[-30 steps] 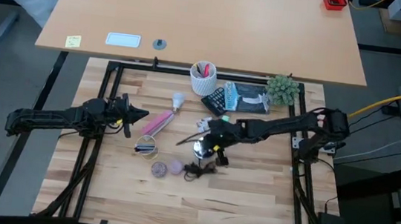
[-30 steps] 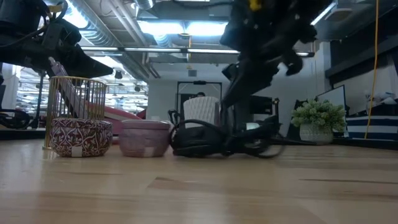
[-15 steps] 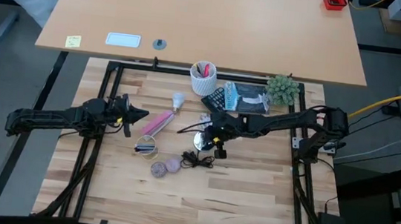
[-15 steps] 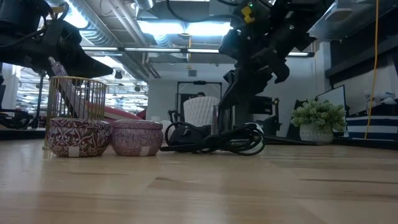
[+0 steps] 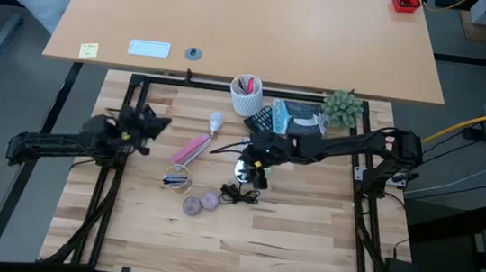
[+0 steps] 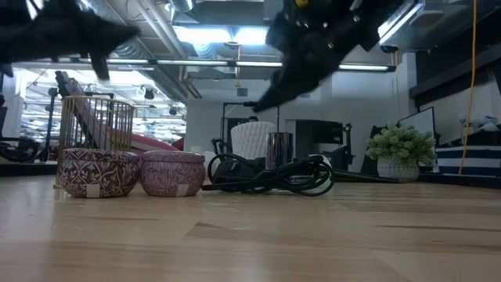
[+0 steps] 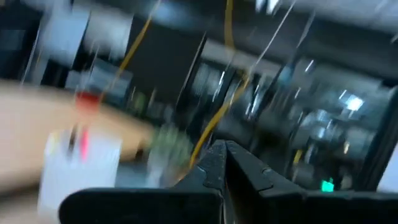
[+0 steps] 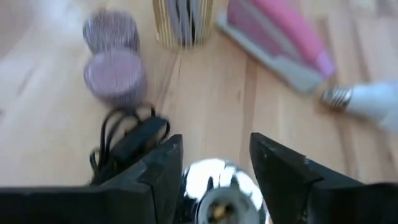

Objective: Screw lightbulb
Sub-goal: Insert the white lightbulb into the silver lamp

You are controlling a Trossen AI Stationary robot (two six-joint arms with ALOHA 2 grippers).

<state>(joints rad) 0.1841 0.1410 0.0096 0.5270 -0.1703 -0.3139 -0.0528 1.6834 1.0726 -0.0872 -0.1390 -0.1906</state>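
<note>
The lightbulb (image 5: 215, 122) (image 8: 367, 99), white with a silvery screw base, lies on its side on the wooden table, left of the pen cup. A silvery lamp socket (image 5: 243, 169) (image 8: 219, 186) stands upright on the table with its black cord (image 5: 239, 194) coiled beside it. My right gripper (image 5: 252, 158) (image 8: 217, 158) is open, above the socket with one finger to either side, clear of it in the low view (image 6: 270, 86). My left gripper (image 5: 161, 124) (image 7: 225, 148) is shut and empty, raised over the table's left part.
Two purple discs (image 5: 192, 205) (image 5: 211, 201) and a gold wire holder (image 5: 177, 179) sit near the cord. A pink and grey stapler (image 5: 190, 149) lies between the bulb and the holder. A white cup of pens (image 5: 247, 94), a dark pouch (image 5: 290, 118) and a small plant (image 5: 343, 108) line the far edge.
My right gripper drew the socket and its cord toward the table's far edge, then opened, let go and rose. The socket stays upright on the table. My left gripper, still shut, moved up and toward the far left.
</note>
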